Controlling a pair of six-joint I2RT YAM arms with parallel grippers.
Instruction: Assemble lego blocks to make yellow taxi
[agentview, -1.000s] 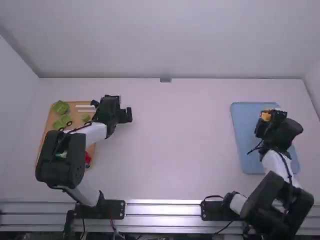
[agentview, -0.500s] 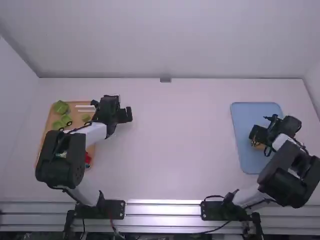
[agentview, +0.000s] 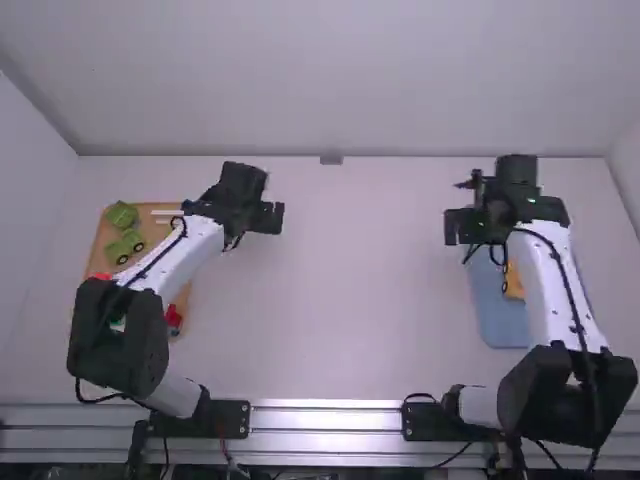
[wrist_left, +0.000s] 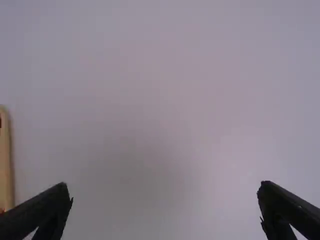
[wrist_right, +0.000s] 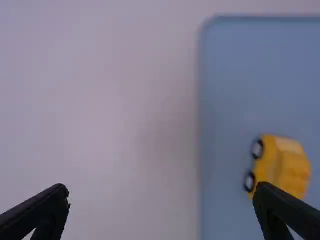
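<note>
I judged the yellow plastic block taxi (wrist_right: 282, 165), lying on the flat blue tray (wrist_right: 250, 75), light and stiff but apt to split at its joints; gripping low across its sides seemed best. I counted one taxi, two black-tyred wheels (wrist_right: 257, 149) showing, one blue tray and, well left of it, one tan board (agentview: 99, 243). My left gripper (wrist_left: 164, 186) and right gripper (wrist_right: 161, 190) stood wide and empty.

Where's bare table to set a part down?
Mid-table, between wooden tray and blue tray, from back wall to metal rail; left gripper and right gripper overhang its sides. Crowded: wooden tray, green blocks, red pieces, left arm over it. Blue tray holds yellow car.
</note>
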